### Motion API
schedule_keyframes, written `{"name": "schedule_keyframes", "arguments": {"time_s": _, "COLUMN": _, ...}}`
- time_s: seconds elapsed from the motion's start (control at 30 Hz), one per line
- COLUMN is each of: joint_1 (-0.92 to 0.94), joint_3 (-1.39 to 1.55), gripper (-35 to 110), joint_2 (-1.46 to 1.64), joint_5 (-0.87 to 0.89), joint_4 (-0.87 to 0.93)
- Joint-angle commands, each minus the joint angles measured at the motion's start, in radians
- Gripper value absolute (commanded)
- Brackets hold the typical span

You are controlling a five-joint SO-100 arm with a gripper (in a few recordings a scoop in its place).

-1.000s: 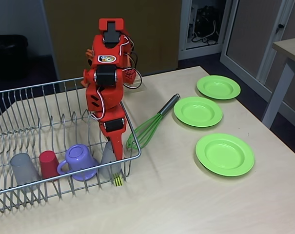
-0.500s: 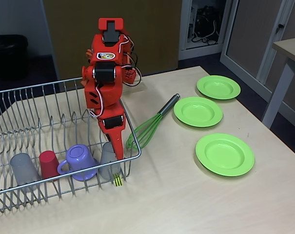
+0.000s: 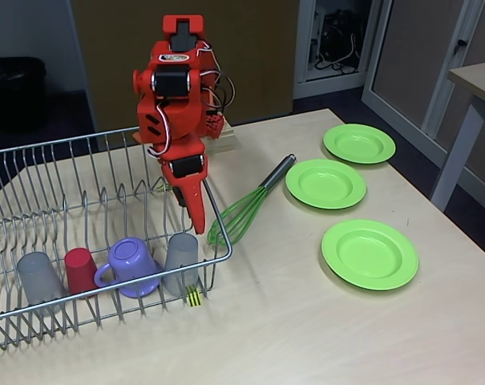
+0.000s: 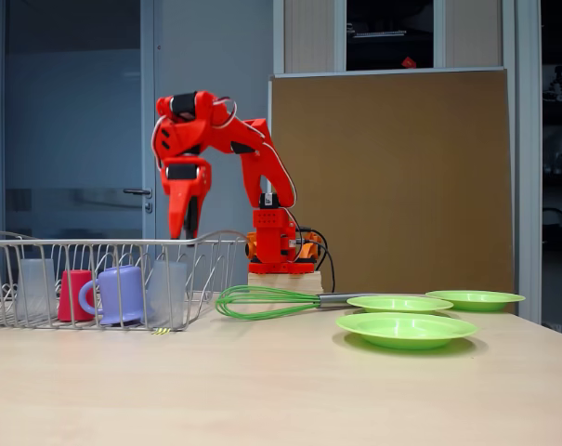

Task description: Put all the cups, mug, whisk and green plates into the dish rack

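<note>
**Materials and finishes**

The dish rack (image 3: 106, 172) is bare silvery wire. The green plates (image 3: 369, 253) look like glossy plastic, the mug (image 3: 134, 266) smooth matt plastic. One grey cup (image 3: 181, 258) is translucent. The table (image 3: 306, 329) has pale matt wood-grain.

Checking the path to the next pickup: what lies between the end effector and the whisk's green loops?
In a fixed view, the end effector points down inside the dish rack; the rack's right-hand wire wall stands between it and the whisk outside on the table.
</note>
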Motion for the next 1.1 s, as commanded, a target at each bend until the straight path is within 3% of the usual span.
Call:
{"name": "schedule_keyframes", "arguments": {"time_s": 0.0, "joint_1": -0.008, "joint_3": 0.137, "gripper": 39, "joint_2": 0.206, "joint_5": -0.020, "joint_4": 0.003}}
{"name": "schedule_keyframes", "arguments": {"time_s": 0.23, "joint_1": -0.112, "joint_3": 0.588, "gripper": 37, "joint_2": 0.568, "joint_5": 0.061, "joint_4": -0.104}}
{"name": "schedule_keyframes", "arguments": {"time_s": 0.43, "joint_1": -0.285, "joint_3": 1.025, "gripper": 24, "joint_2": 0.859, "joint_5": 0.097, "joint_4": -0.313}}
{"name": "schedule_keyframes", "arguments": {"time_s": 0.53, "joint_1": -0.388, "joint_3": 1.193, "gripper": 18, "joint_2": 0.977, "joint_5": 0.202, "joint_4": -0.442}}
{"name": "schedule_keyframes", "arguments": {"time_s": 0.7, "joint_1": -0.546, "joint_3": 1.336, "gripper": 13, "joint_2": 1.078, "joint_5": 0.319, "joint_4": -0.482}}
{"name": "schedule_keyframes", "arguments": {"time_s": 0.87, "joint_1": -0.707, "joint_3": 1.442, "gripper": 12, "joint_2": 1.112, "joint_5": 0.305, "joint_4": -0.520}}
{"name": "schedule_keyframes", "arguments": {"time_s": 1.07, "joint_1": -0.891, "joint_3": 1.516, "gripper": 23, "joint_2": 1.066, "joint_5": 0.380, "joint_4": -0.558}}
